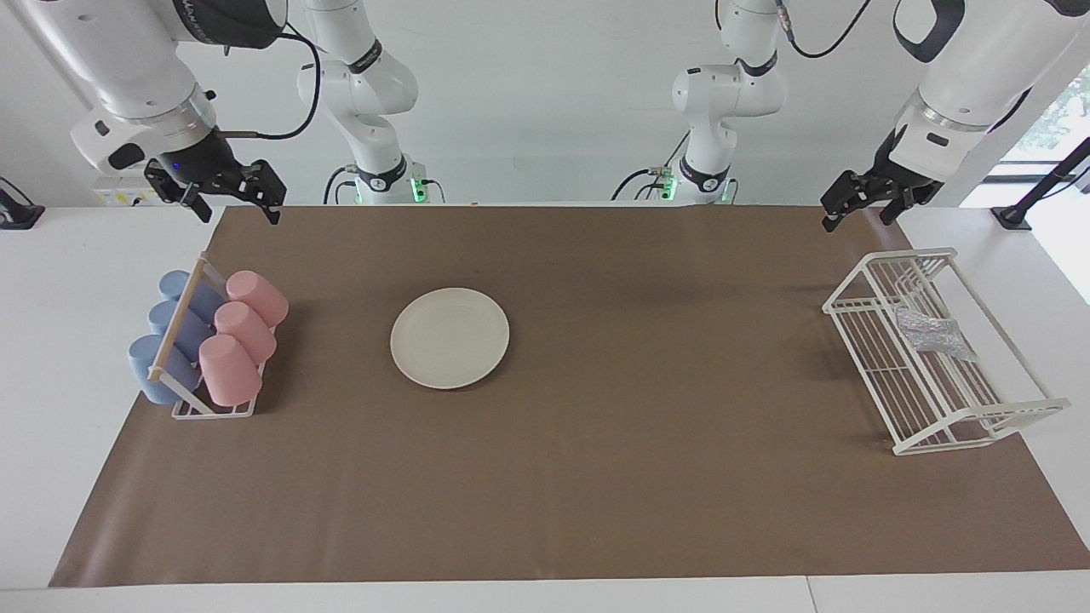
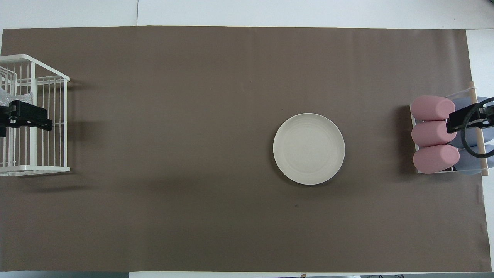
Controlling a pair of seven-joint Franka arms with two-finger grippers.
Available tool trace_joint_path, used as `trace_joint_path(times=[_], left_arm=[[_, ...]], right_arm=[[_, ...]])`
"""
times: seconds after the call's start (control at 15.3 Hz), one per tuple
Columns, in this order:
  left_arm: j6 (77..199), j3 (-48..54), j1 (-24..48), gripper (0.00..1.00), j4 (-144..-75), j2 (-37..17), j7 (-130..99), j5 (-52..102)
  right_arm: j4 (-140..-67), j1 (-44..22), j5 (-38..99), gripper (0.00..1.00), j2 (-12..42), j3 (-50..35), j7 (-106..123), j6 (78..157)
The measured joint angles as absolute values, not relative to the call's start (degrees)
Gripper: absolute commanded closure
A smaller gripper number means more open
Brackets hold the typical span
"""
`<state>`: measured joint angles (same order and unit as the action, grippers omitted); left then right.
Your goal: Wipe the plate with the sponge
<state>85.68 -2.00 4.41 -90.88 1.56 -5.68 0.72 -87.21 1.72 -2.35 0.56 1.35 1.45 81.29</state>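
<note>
Plate (image 1: 450,338), cream-white, lies flat and bare left of centre in the facing view on the brown mat (image 1: 596,477), open to wiping from above. Sponge (image 1: 932,334), a silvery pad, rests in the white wire rack (image 1: 937,409) at right, not yet collected. Left end effector (image 1: 862,204), upper right, and right end effector (image 1: 228,197), upper left, hover with fingers apart, holding nothing; 2 rows of cups (image 1: 243,336) stand aside.

- In the overhead view the rack (image 2: 34,116) is cut off by the edge, and we see only a sliver of the sponge (image 2: 4,97) behind the left gripper (image 2: 23,116).
- The right gripper (image 2: 469,119) covers part of the blue cups (image 2: 465,106); the frame edge crops them.
</note>
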Motion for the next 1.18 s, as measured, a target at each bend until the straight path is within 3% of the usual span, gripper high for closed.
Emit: trace_joint_path(times=[0.79,1.18], left_arm=[[86.57,-1.84,4.41,0.0,-91.27,1.56,-8.88,0.24],[94.71,-1.08,6.87,0.0,-99.51,0.97,-17.84,-18.88]], right_arm=[[-87.21,1.69,-2.35,0.0,0.56,1.29,-0.76,81.29],[-87.24,1.62,2.44,0.0,0.55,1.1,-18.63,81.09]])
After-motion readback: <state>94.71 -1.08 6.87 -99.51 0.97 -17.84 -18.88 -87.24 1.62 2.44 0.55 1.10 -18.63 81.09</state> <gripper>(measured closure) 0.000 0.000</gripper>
